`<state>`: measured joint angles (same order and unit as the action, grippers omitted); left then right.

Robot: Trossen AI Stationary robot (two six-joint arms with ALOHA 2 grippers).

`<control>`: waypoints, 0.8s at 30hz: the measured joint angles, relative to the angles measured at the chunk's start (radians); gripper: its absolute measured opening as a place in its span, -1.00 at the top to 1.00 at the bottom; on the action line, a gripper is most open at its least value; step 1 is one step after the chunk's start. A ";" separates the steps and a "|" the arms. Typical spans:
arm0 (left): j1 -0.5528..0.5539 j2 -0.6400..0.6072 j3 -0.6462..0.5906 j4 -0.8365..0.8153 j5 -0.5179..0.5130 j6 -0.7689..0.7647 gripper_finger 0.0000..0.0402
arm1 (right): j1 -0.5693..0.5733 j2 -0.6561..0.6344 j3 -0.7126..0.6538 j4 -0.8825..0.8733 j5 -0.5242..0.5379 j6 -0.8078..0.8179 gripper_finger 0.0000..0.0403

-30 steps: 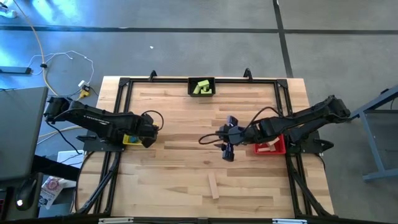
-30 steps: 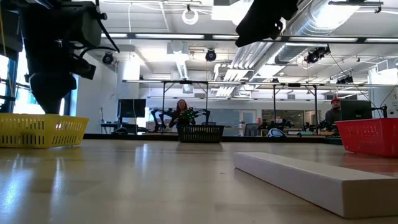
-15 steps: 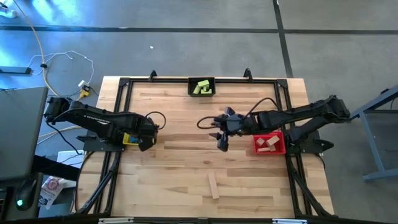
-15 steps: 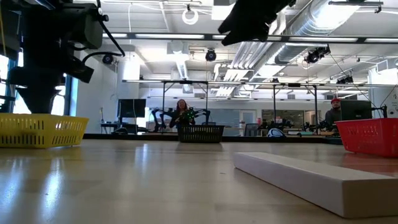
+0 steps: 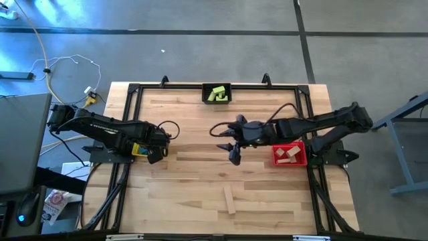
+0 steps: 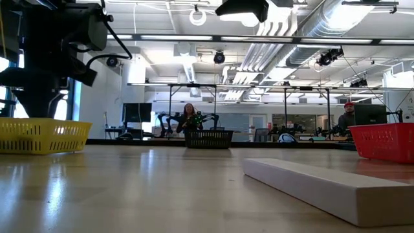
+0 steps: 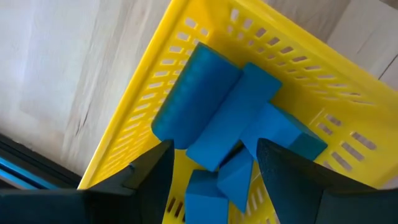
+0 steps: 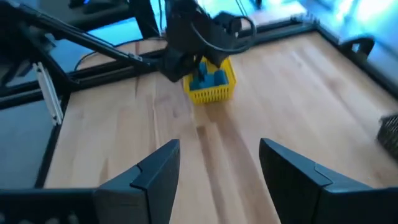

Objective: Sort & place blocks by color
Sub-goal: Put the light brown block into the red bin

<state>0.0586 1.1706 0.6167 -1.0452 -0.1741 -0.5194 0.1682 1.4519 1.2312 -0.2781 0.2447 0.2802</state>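
My left gripper (image 5: 156, 144) is open and empty, just above the yellow bin (image 5: 140, 149) at the table's left. Its wrist view looks down into the yellow bin (image 7: 155, 81), where several blue blocks (image 7: 230, 118) lie in a heap. My right gripper (image 5: 231, 148) is open and empty, high over the table's middle, left of the red bin (image 5: 289, 154) that holds light wood blocks. Lime green blocks (image 5: 218, 94) lie in the black bin at the far edge. A plain wood bar (image 5: 229, 199) lies flat on the table near the front edge.
The low view shows the yellow bin (image 6: 42, 134), the black bin (image 6: 209, 138), the red bin (image 6: 385, 141) and the wood bar (image 6: 323, 188) close to the camera. A black frame (image 5: 134, 90) runs around the table. People sit in the room beyond.
My right gripper has gone from beside the red bin toward the table's left edge and up, staying open and empty. The blocks and bins have not moved.
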 joint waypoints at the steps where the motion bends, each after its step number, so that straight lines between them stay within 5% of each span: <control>1: 0.000 0.000 0.000 0.002 0.000 0.000 -0.09 | 0.003 0.018 0.023 -0.020 0.002 0.028 -0.02; 12: 0.000 0.000 0.000 0.006 -0.009 -0.001 -0.09 | 0.049 0.290 0.376 -0.504 -0.027 0.560 -0.02; 24: 0.000 0.000 0.000 0.011 -0.019 -0.010 -0.09 | 0.180 0.541 0.581 -0.616 -0.149 1.053 -0.02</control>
<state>0.0582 1.1706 0.6167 -1.0344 -0.1932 -0.5289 0.3484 1.9933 1.8120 -0.8946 0.0959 1.3328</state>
